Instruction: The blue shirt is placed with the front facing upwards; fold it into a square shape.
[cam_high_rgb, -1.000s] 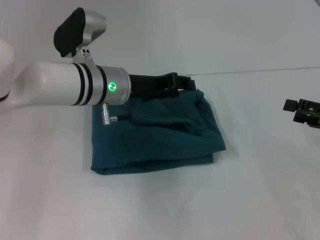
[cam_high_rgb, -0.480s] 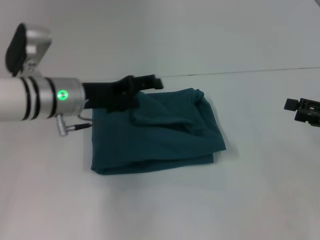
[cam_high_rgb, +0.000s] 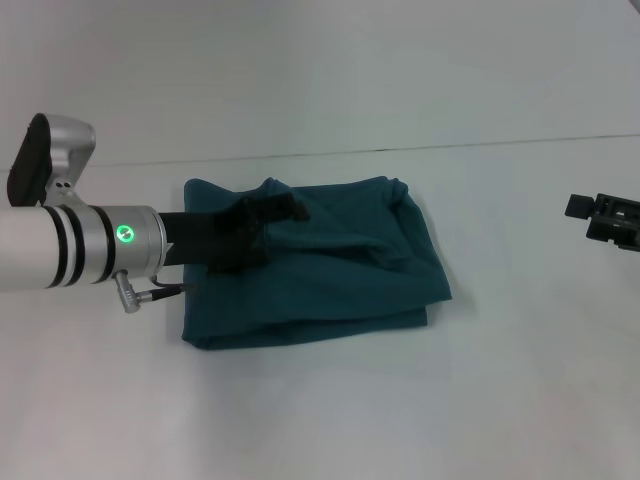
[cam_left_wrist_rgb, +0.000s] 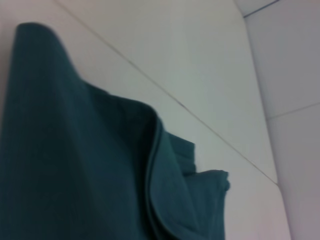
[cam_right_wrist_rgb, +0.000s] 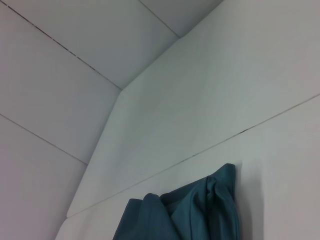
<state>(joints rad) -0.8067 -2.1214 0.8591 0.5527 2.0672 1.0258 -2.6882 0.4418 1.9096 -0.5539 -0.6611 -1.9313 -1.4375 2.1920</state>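
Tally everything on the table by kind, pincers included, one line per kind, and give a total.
Teal-blue shirt, folded into a rough rectangle: 1, the blue shirt
Robot pincers: 2, the left pincer over the shirt's far left part, the right pincer apart at the table's right edge
White table: 1, the table
Total: 4

The blue shirt (cam_high_rgb: 320, 265) lies folded at the middle of the bench (cam_high_rgb: 320, 420). The left pincer (cam_high_rgb: 285, 208) sits over the shirt's rear left part. The right pincer (cam_high_rgb: 610, 218) sits well apart at the bench's right edge.
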